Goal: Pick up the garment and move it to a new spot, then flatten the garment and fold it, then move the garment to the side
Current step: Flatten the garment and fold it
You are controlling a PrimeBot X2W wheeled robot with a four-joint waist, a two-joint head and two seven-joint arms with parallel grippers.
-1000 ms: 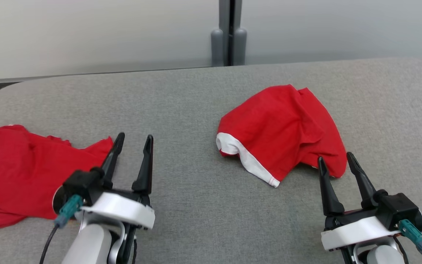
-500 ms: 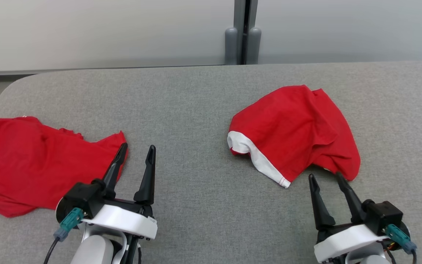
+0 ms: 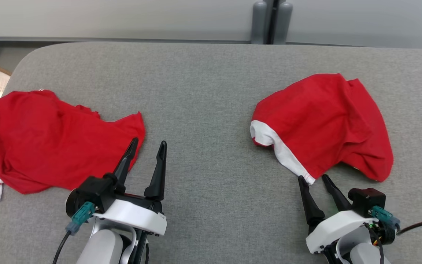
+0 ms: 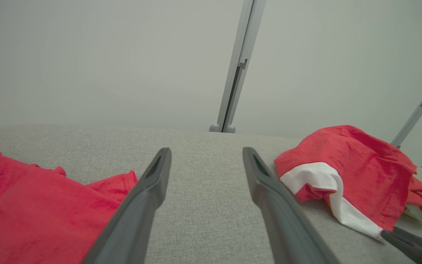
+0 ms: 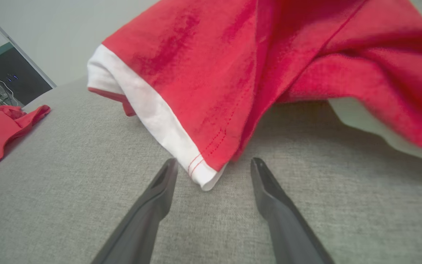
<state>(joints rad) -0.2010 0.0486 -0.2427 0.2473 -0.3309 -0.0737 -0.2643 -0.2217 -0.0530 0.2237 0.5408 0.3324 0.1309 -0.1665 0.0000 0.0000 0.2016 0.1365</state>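
Near the right end of the grey cloth-covered desk (image 3: 203, 91) lies the red cloth garment with a white hem (image 3: 324, 121). The right gripper (image 3: 312, 177) has moved to its white corner, jaws wide on both sides, so it looks ready to pinch. The left gripper (image 3: 148, 141) stays wide open, holding nothing.

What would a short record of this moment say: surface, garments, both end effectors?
surface: grey padded table
right garment: red, white hem, crumpled, on the table's right
left garment: red, spread loosely on the table's left
left end effector: open, empty, by the left garment's edge
right end effector: open, empty, aimed at the white hem corner
held: nothing
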